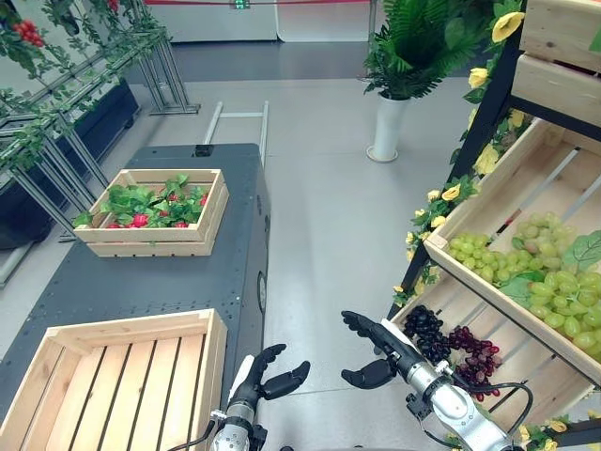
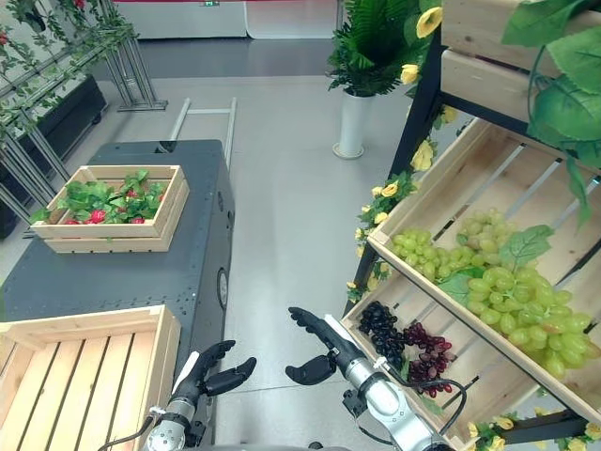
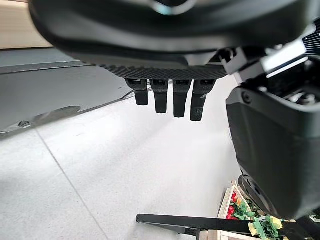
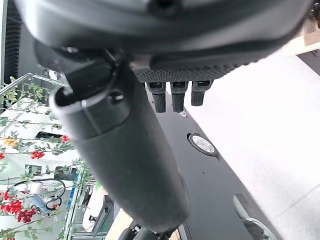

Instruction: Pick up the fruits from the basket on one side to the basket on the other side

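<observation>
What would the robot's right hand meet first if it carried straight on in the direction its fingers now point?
Probably my left hand or the dark cart. The right hand, open and empty, points away from the dark grapes toward the dark cart; bare floor lies between, though depth is unclear.

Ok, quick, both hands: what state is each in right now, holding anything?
Left hand: open, fingers relaxed, holding nothing, beside the empty pale wooden slatted crate.
Right hand: open, empty, near the dark purple grape bunch.

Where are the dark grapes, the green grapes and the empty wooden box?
dark grapes [image 1: 427, 331], left eye view, middle of the bunch
green grapes [image 1: 563, 301], left eye view, big cluster
empty wooden box [image 1: 214, 362], left eye view, right wall
</observation>
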